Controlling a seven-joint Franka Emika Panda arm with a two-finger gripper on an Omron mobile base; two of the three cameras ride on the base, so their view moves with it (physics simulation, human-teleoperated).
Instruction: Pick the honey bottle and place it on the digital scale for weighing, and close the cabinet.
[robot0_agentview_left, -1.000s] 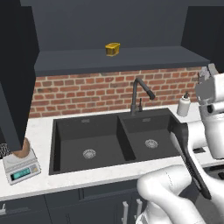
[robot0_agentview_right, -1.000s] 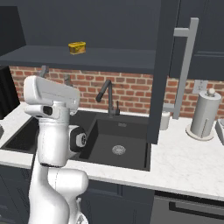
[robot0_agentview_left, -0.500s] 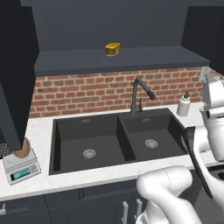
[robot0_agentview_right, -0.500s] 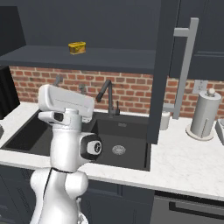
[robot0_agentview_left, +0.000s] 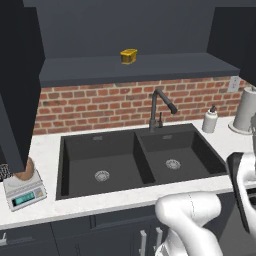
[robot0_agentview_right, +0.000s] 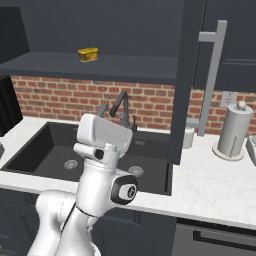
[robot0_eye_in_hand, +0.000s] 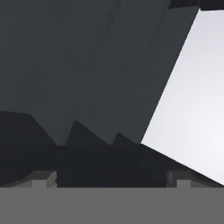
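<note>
The honey bottle (robot0_agentview_left: 25, 170), a rounded amber-brown jar, stands on the scale (robot0_agentview_left: 24, 192) at the far left of the white tabletop (robot0_agentview_left: 45, 150), its top hidden behind a dark open door (robot0_agentview_left: 17, 85). The scale is light grey with a teal-lit display on its front. In the right base view the cabinet (robot0_agentview_right: 220, 40) door stands open over the sink, edge-on, with its long silver handle (robot0_agentview_right: 210, 75) showing. A black double sink (robot0_agentview_left: 135, 160) sits below a red brick wall (robot0_agentview_left: 95, 105), with a dark tap (robot0_agentview_left: 160, 107) behind it. A small yellow container (robot0_agentview_left: 128, 56) rests on the dark shelf (robot0_agentview_left: 135, 67). A white soap dispenser (robot0_agentview_left: 210, 120) and a paper roll (robot0_agentview_right: 233, 130) stand at the right. Whether the fingers are open or closed I cannot tell; the hand view shows dark panels and a pale surface.
</note>
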